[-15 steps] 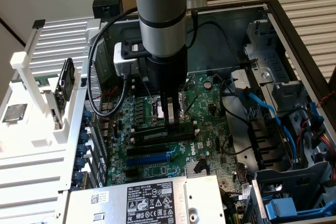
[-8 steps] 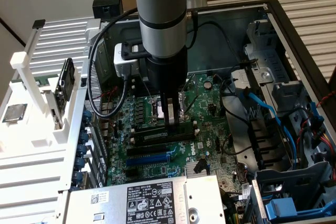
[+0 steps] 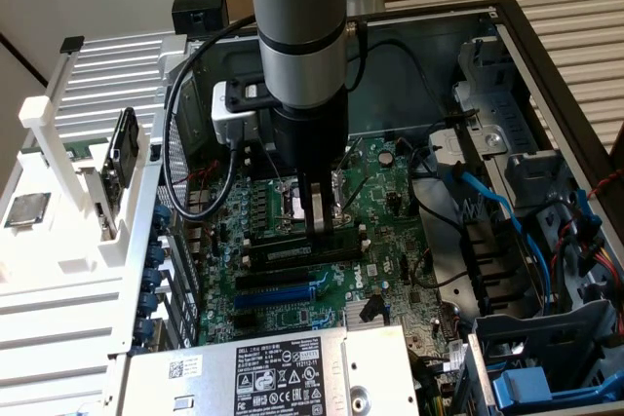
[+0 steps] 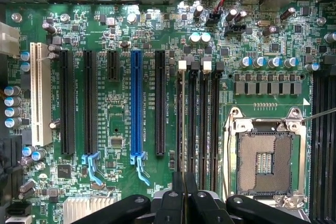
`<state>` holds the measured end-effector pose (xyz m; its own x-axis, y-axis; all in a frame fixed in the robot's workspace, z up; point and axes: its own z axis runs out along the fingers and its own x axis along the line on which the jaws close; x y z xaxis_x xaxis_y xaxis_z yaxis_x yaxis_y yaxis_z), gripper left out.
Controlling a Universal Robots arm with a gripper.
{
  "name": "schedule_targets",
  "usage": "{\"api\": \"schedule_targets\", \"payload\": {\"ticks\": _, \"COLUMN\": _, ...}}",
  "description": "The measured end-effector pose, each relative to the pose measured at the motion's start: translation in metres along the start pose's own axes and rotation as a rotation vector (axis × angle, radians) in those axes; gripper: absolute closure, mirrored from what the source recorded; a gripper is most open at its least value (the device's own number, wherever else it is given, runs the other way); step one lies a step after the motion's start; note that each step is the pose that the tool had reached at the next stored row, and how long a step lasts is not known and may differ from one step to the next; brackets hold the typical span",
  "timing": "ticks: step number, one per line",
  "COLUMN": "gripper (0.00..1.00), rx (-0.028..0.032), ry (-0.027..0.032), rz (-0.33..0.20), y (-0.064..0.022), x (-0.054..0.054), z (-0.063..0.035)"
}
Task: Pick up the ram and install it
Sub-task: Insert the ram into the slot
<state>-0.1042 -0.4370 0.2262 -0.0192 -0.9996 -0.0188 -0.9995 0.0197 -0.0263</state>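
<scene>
Cardboard boxes are standing behind an open computer case [image 3: 507,41] whose green motherboard [image 4: 121,124] is lying face up. Over its memory slots [image 4: 198,119] the arm is reaching down, its gripper [image 3: 317,213] sitting low beside the empty processor socket [image 4: 264,163]. Its fingers [image 4: 178,203] are pressing nearly together, pinching the ram [image 4: 183,129], which is standing edge-on in a black slot.

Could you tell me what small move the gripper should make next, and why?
Probably a short, straight press downward. The gripper stands with its fingers nearly together right above the ram, which appears to stand edge-up along a black memory slot near the empty processor socket. Whether it is fully seated I cannot tell.
</scene>
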Motion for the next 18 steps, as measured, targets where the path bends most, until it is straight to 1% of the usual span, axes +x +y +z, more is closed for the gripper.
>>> {"api": "schedule_targets", "payload": {"ticks": 7, "gripper": 0.88, "rx": -0.0007, "ry": 0.0001, "rz": 0.0, "y": 0.0001, "x": 0.0, "z": -0.0001}}
{"api": "schedule_targets", "payload": {"ticks": 8, "gripper": 0.87, "rx": -0.0004, "ry": 0.0001, "rz": 0.0, "y": 0.0002, "x": 0.0, "z": 0.0}}
{"api": "schedule_targets", "payload": {"ticks": 9, "gripper": 0.8, "rx": -0.0002, "ry": 0.0002, "rz": 0.0, "y": 0.0002, "x": 0.0, "z": -0.0001}}
{"api": "schedule_targets", "payload": {"ticks": 10, "gripper": 0.8, "rx": -0.0001, "ry": 0.0001, "rz": 0.0, "y": 0.0002, "x": 0.0, "z": 0.0}}
{"api": "schedule_targets", "payload": {"ticks": 11, "gripper": 0.74, "rx": -0.0001, "ry": 0.0001, "rz": 0.0, "y": 0.0, "x": 0.0, "z": 0.0}}
{"api": "schedule_targets", "payload": {"ticks": 18, "gripper": 0.74, "rx": -0.0001, "ry": 0.0001, "rz": 0.0, "y": 0.0, "x": 0.0, "z": 0.0}}
